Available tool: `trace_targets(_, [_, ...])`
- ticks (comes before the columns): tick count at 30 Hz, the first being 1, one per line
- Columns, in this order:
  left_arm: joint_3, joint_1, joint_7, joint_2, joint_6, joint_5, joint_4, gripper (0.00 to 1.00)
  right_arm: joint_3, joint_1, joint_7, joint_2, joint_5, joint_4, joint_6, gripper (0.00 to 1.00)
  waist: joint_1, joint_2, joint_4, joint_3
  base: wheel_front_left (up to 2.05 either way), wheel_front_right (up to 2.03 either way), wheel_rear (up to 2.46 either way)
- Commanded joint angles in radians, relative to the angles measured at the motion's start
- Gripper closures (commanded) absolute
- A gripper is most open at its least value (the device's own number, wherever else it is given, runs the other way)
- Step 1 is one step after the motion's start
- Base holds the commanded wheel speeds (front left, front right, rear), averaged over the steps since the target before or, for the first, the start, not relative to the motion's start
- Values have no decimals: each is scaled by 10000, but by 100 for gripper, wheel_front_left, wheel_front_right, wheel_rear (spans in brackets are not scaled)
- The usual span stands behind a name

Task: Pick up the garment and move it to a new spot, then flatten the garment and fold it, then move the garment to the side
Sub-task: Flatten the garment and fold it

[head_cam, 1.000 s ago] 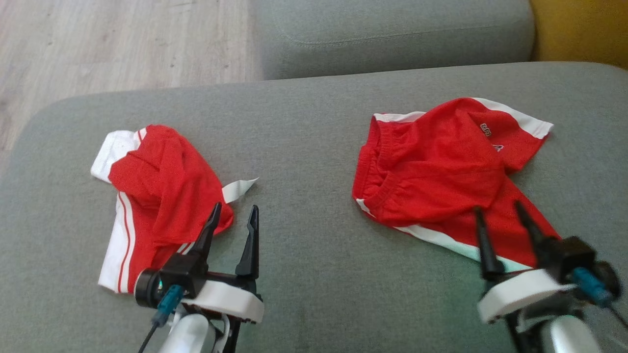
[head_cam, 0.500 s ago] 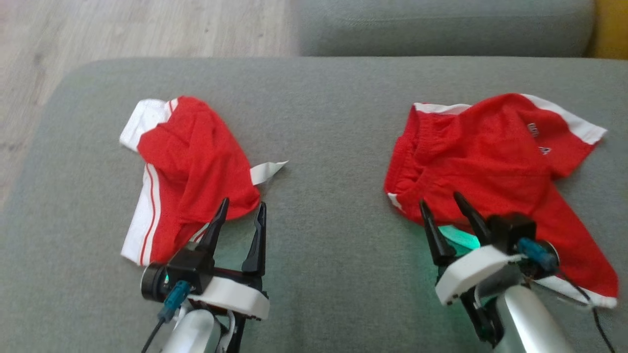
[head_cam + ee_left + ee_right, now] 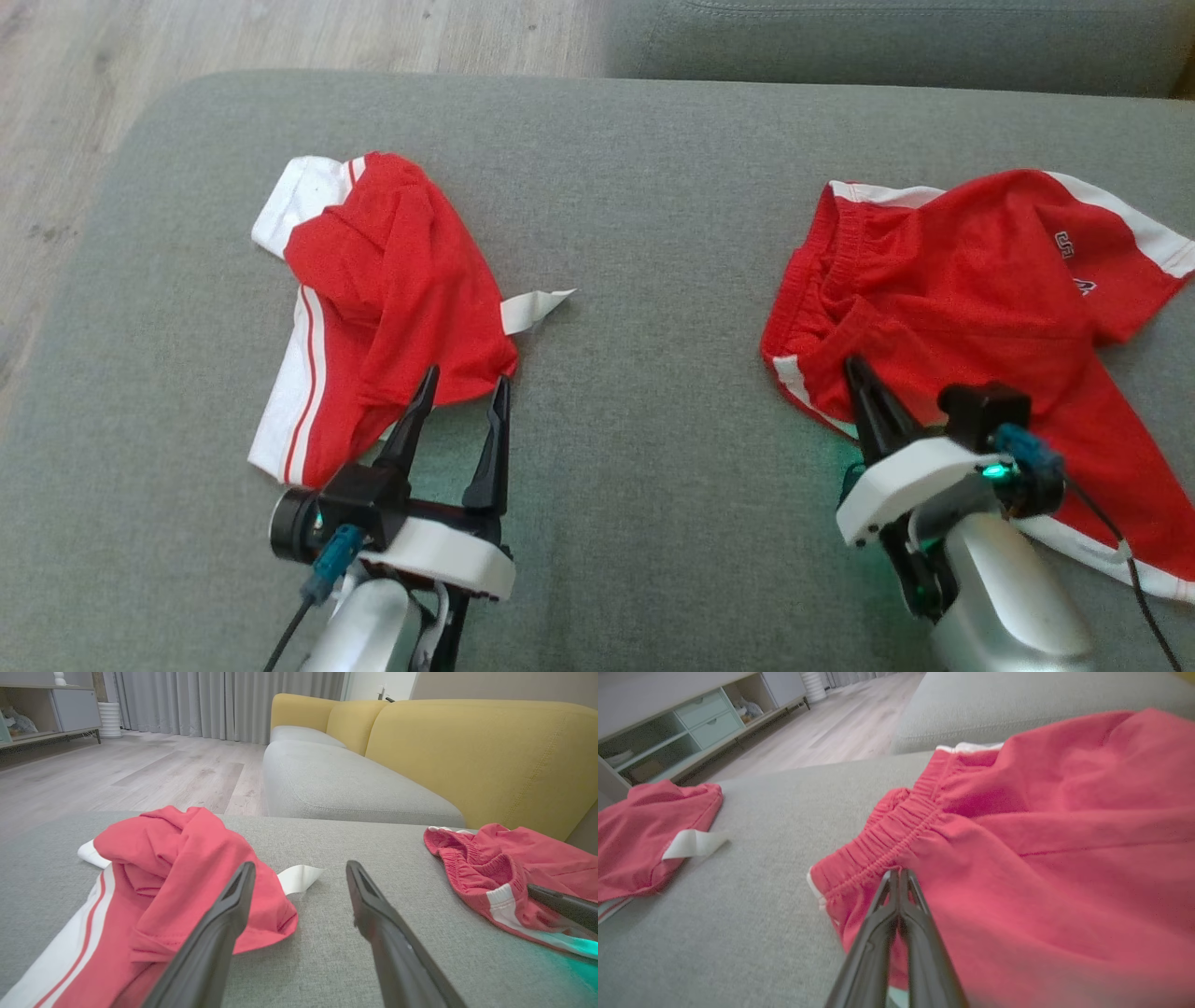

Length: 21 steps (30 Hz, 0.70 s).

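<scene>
Grip check first: right gripper [image 3: 854,366] fingers pressed together on garment [image 3: 962,299] just below its waistband, at right of sofa cushion [image 3: 644,187]; can't tell if cloth's caught. Lift slow, straight up, watch that fabric rises w/ it. Left gripper [image 3: 467,378] fingers spread beside other red garment [image 3: 383,280]; leave that one alone.

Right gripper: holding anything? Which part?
Right gripper has its jaws shut on the right-hand shorts, pinching red cloth just below the elastic waistband. Left gripper holds nothing.
</scene>
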Motion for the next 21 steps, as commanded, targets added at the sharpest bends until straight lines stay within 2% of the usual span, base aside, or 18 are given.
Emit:
trace_targets(1, [326,-431,-124,5,20,-7,-240,0,223,-490,-269,-26,78,-201,-7,100,-1,0,-21,-24,0,0,0])
trace_targets(13, [309,-412,-124,5,47,-26,-291,0,124,-1656,-966,-26,-574,389,-7,100,-1,0,-141,22,0,0,0])
trace_targets(20, [283,-471,-124,5,18,-33,-251,0,599,-2031,-893,-26,-1128,1155,-7,100,-1,0,-195,12,0,0,0])
trace_targets(21, [280,-477,-124,5,17,-38,-240,0,612,-2061,-917,-26,-1255,1263,-7,72,-1,0,-207,-6,0,0,0])
